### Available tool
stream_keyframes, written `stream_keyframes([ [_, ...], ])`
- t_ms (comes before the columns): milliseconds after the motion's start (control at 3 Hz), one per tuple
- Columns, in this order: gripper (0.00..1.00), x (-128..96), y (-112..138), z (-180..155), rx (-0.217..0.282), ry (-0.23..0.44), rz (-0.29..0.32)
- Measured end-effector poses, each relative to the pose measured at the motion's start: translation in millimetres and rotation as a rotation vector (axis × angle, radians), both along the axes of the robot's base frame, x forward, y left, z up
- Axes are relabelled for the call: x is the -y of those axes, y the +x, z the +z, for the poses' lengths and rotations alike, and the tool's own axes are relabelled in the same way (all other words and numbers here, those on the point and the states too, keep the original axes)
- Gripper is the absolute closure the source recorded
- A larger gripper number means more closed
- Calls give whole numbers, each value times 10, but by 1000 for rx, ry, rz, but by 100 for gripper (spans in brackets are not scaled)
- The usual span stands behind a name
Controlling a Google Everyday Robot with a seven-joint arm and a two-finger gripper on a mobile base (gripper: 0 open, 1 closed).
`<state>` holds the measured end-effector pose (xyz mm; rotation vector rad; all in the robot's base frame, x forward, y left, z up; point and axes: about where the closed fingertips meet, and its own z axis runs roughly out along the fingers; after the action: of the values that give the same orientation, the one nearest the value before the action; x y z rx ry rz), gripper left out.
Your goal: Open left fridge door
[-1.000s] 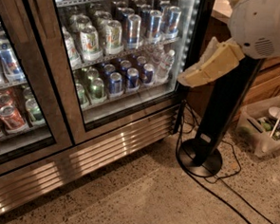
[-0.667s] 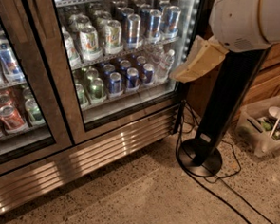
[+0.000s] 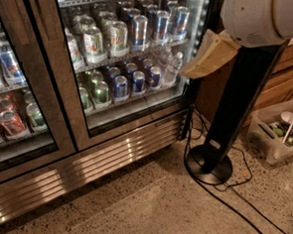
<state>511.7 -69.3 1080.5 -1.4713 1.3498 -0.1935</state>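
Judging the left fridge door [image 3: 18, 96] heavy and seal-stuck, we'd pull its frame edge; the gripper [image 3: 199, 65] hangs right, state unclear.

Speckled floor surface [image 3: 146, 208]: round black stand base [image 3: 209, 166], black cables [image 3: 188, 137], clear plastic bin [image 3: 272, 134] at right; gripper [image 3: 203, 60] overhead, upper right.

Brushed bronze metal frames the glossy-glass left fridge door [image 3: 19, 86]; matt tan pincer [image 3: 191, 72] hangs upper right.
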Motion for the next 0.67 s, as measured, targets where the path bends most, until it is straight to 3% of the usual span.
stream_keyframes([
  [333,0,-30,-7,86,36,-1,-14],
  [667,0,-197,44,54,45,67,45],
])
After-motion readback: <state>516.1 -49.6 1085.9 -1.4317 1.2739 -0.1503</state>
